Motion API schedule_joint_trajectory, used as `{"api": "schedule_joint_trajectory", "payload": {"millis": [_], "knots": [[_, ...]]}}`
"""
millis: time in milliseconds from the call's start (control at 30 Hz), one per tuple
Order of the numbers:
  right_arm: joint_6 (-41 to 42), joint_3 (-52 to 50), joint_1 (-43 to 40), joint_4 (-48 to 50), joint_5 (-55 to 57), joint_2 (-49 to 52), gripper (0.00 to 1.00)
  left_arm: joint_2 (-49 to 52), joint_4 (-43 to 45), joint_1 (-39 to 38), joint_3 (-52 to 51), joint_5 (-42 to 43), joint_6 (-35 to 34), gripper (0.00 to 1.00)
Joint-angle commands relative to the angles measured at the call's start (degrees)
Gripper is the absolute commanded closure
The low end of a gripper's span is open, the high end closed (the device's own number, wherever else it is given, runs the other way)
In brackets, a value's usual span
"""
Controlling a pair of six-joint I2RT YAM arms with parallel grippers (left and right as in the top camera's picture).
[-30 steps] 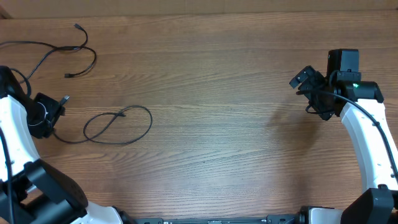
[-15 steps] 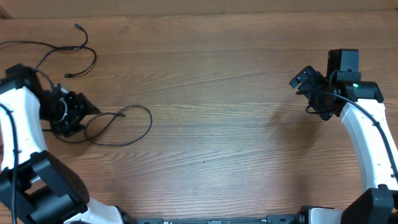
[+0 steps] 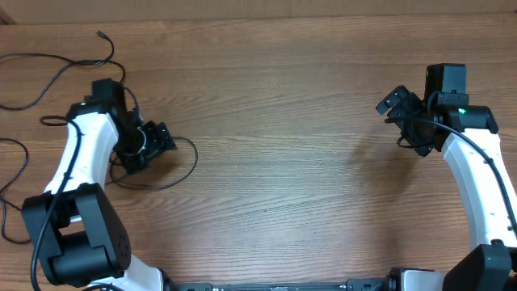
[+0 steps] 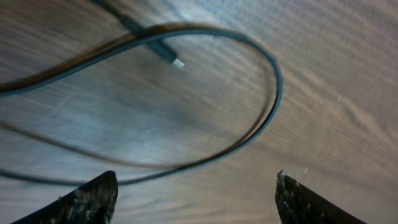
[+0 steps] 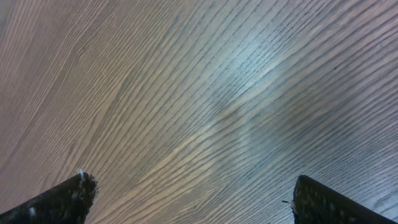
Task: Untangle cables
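Black cable loop point(image 4: 278, 93) on table point(image 3: 283, 162) | left end effector point(image 4: 196, 177) spread above it | right end effector point(image 5: 193, 178) spread, empty

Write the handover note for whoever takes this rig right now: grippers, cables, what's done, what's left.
Left gripper: open, empty, hovering over the looped cable.
Right gripper: open, empty, over bare table.
Second cable: lies at the far left corner, apart from the loop as far as the overhead view shows.
Done: the two cables look separated.
Left: the loop crosses itself near its plug; straighten it.
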Motion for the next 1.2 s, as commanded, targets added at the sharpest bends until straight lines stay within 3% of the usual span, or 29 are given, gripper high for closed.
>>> {"api": "schedule_joint_trajectory", "payload": {"millis": [0, 233, 433, 600, 700, 1167], "knots": [[-0.1, 0.1, -0.4, 0.3, 0.5, -0.8, 0.00, 0.2, 3.1, -2.3, -1.5, -1.4, -7.1, 0.20], [-0.1, 0.1, -0.4, 0.3, 0.5, -0.8, 0.00, 0.2, 7.4, -6.6, -1.6, -3.3, -15.6, 0.20], [-0.1, 0.1, -0.4, 0.3, 0.5, -0.8, 0.00, 0.3, 8.0, -14.1, -1.6, -17.7, -19.9, 0.20], [-0.1, 0.1, -0.4, 0.3, 0.5, -0.8, 0.00, 0.3, 4.6, -16.2, -1.6, -21.9, -35.6, 0.18], [-0.1, 0.1, -0.4, 0.3, 0.5, -0.8, 0.00, 0.3, 5.2, -16.5, -1.6, -21.6, -41.0, 0.16], [-0.1, 0.1, -0.4, 0.3, 0.5, -0.8, 0.00, 5.9, 12.7, -17.5, -1.6, -18.5, -43.9, 0.18]]}}
